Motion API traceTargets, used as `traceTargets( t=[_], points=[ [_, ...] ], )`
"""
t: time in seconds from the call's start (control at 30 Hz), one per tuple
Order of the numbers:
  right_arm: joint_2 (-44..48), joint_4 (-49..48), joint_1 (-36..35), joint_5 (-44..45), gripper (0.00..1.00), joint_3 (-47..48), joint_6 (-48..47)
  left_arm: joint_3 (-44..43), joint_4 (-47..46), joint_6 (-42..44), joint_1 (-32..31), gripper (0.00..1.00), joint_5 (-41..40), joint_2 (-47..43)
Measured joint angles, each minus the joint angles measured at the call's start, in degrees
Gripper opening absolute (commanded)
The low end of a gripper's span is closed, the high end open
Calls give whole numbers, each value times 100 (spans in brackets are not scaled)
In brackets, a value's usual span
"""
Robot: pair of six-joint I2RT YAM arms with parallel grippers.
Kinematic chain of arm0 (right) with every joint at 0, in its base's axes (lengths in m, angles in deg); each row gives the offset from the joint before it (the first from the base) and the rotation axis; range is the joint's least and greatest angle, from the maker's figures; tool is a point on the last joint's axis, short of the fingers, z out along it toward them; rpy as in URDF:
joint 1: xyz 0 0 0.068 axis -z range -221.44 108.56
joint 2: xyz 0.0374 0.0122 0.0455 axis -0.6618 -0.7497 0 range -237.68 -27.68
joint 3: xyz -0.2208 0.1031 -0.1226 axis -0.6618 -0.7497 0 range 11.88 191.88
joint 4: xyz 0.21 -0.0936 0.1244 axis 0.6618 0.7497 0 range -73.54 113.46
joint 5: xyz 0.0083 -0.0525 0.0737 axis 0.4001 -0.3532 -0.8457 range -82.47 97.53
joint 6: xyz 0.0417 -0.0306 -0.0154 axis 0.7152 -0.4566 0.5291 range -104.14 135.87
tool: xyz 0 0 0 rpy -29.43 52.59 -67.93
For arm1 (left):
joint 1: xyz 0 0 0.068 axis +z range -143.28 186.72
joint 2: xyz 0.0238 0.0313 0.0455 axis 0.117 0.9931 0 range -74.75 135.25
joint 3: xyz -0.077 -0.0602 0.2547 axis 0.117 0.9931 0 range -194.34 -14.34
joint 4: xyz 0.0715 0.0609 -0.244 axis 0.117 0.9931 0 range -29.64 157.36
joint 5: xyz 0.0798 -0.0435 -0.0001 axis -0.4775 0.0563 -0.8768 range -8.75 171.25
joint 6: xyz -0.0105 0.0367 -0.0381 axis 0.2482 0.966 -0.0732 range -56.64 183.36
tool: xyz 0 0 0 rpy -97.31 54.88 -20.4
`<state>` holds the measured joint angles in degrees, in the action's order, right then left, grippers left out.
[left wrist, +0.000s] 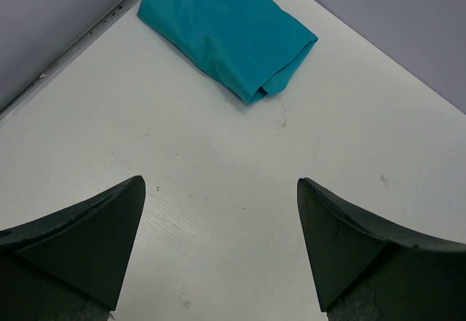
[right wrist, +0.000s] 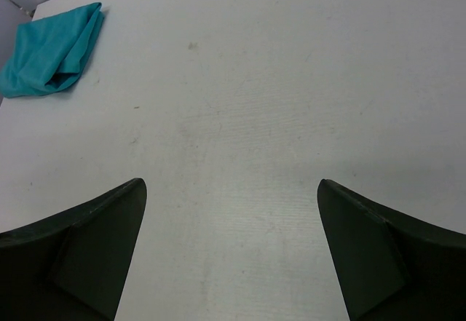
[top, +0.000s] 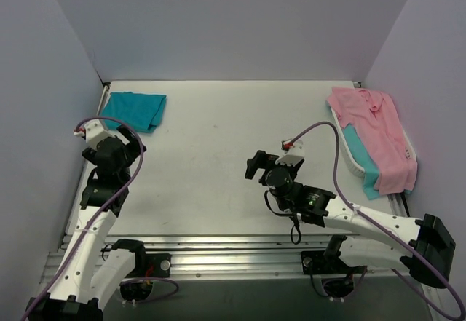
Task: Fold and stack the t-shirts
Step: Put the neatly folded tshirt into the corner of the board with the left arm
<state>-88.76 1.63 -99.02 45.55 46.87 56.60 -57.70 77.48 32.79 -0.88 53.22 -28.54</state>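
Black, wedge-shaped plastic forms both tools, nearest the arm bases. The left tool (left wrist: 218, 183) hovers over the desk (top: 218, 117) with its jaws spread wide and nothing between them. The right tool (right wrist: 231, 183) hangs near the middle of the desk, equally wide and equally bare. Under them the desk is a matt white board, faintly scuffed and speckled.

Farther out, at about two o'clock, a white basket (top: 352, 164) holds a loose pink shirt (top: 375, 135) with a collar, crumpled and draped over the rim. A strip of a teal shirt (top: 362, 153) shows beneath its left edge. Farthest, at about eleven o'clock, a folded teal shirt (left wrist: 226, 30) lies flat in the corner as a neat soft rectangle, with smooth knit and rounded fold edges.

All three should handle as light, limp cloth: no stiffness, likely to sag, stretch and bunch when lifted, but not fragile and not very slippery on the matt board. The pink shirt looks like the next to take. A pinch on a raised ridge near the collar or shoulder seems best, since a flat patch offers the fingers little. The layer below may drag along with it.
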Motion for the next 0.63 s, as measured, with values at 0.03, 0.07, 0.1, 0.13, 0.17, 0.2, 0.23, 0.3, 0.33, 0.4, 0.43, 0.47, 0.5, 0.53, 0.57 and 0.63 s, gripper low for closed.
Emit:
traceTargets(
  t=[0.03, 0.07, 0.1, 0.13, 0.17, 0.2, 0.23, 0.3, 0.33, 0.4, 0.43, 0.47, 0.5, 0.53, 0.57, 0.63],
  points=[
    [72, 162, -17, 81, 100, 24, 44, 7, 0, 17, -7, 94, 0, 13],
    [122, 330, -28, 142, 100, 57, 85, 15, -2, 35, -15, 94, 0, 15],
    [153, 496, -50, 190, 100, 96, 118, 24, -2, 57, -22, 94, 0, 15],
    [166, 660, -79, 223, 100, 142, 149, 26, -2, 85, -26, 94, 0, 15],
    [166, 820, -114, 247, 100, 199, 173, 26, -4, 105, -26, 94, -2, 15],
    [166, 964, -162, 271, 100, 256, 195, 26, -4, 118, -26, 94, -4, 15],
    [170, 1095, -208, 291, 100, 302, 210, 26, -4, 129, -26, 94, -4, 15],
    [197, 1362, -304, 337, 100, 393, 247, 26, -4, 138, -26, 94, -9, 17],
    [221, 1458, -334, 356, 100, 417, 258, 26, -4, 144, -26, 94, -9, 20],
    [286, 1631, -365, 372, 100, 457, 258, 26, -7, 155, -26, 94, -22, 31],
    [317, 1687, -365, 378, 100, 470, 256, 26, -4, 168, -26, 94, -31, 44],
    [343, 1746, -365, 387, 100, 485, 254, 26, -4, 177, -26, 94, -35, 59],
    [356, 1812, -365, 400, 100, 509, 249, 26, -4, 186, -26, 94, -39, 79],
    [358, 1873, -365, 407, 100, 544, 234, 26, -4, 197, -35, 94, -52, 111],
    [356, 1904, -365, 409, 100, 570, 221, 26, -9, 219, -39, 95, -61, 142],
    [356, 1945, -365, 413, 100, 601, 162, 26, -7, 234, -66, 94, -76, 238]
  ],
)
